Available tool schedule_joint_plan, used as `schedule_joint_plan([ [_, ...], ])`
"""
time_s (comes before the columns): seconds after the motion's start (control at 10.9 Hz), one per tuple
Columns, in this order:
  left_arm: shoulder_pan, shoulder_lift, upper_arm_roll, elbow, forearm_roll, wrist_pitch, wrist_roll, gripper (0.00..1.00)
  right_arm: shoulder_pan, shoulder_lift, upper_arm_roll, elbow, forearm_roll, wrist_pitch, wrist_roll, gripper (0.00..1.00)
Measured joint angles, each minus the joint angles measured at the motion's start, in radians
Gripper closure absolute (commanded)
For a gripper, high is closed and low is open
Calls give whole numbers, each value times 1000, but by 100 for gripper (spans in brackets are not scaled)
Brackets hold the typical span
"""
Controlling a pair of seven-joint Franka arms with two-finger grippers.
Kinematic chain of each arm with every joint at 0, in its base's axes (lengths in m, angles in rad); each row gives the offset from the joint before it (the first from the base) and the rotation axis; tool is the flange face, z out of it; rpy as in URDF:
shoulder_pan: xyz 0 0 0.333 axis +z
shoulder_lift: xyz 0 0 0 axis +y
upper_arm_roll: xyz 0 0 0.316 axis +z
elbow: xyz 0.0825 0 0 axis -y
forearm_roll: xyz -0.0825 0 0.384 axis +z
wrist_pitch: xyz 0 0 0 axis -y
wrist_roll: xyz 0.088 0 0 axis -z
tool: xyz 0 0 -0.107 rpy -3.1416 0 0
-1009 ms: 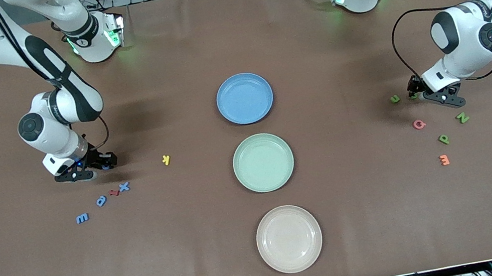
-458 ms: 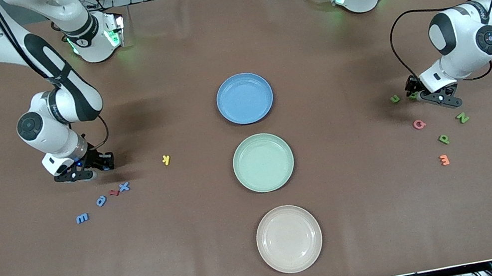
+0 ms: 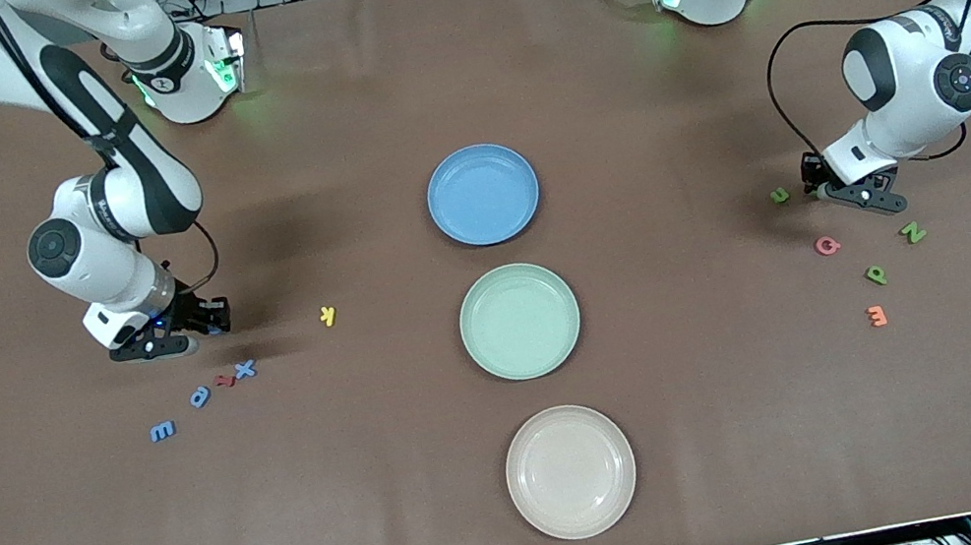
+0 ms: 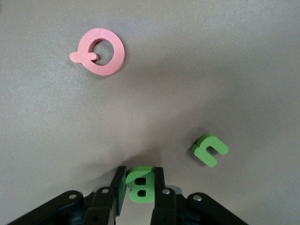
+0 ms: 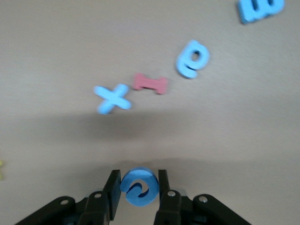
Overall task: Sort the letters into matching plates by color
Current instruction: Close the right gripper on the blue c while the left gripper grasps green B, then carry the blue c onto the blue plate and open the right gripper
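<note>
Left gripper [image 4: 139,187] is closing on my green B [image 4: 140,183], flat face up between the fingers, long axis along the jaws, over the table's left-arm end beside a green U [image 4: 209,149]. Right gripper [image 5: 139,190] pinches a round blue letter [image 5: 139,187] face up above the blue X [image 5: 112,99]. Only the right has lifted slightly since a second ago.
</note>
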Motion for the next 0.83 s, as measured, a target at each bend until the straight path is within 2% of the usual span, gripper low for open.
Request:
schedule_joint_plan([
  [0.37,-14,1,-1,5,0,4,-37,100,84,-40,81,29,4,-20,97,68],
  [0.55,-15,0,-1,30,0,11,-38,100,167,-40,87,37,5,-22,128,68],
  [0.83,-33,0,-12,118,0,15,-38,100,264,-38,87,46,5,-23,141,69],
])
